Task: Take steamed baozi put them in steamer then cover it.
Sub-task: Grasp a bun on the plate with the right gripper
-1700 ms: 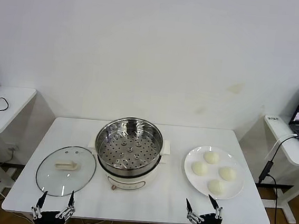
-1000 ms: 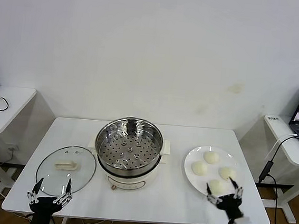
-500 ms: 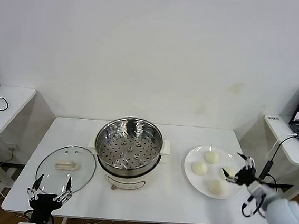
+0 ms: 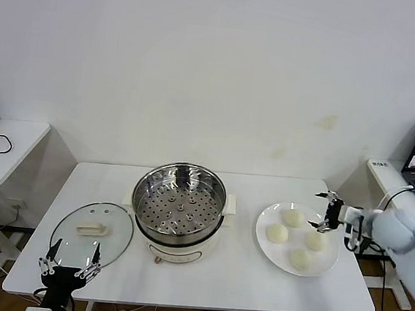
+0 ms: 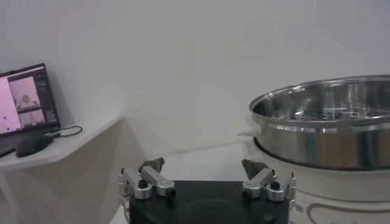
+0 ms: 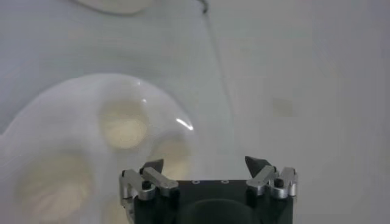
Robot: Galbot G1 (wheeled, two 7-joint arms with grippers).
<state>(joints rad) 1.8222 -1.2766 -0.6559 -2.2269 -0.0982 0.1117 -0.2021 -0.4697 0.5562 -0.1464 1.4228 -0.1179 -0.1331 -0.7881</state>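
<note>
Overhead, right gripper (image 4: 325, 209) fingers spread, baozi (image 4: 316, 240) beneath

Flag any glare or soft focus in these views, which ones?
Head view: even light, sharp; small highlights on the glass lid and inside the steamer. Left wrist view: steamer rim bright, laptop soft. Right wrist view: plate and baozi washed out and blurred, one glare streak; right end effector sharp.

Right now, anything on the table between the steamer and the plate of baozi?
No. In the head view, only bare white table separates the steamer from the plate holding the baozi.
</note>
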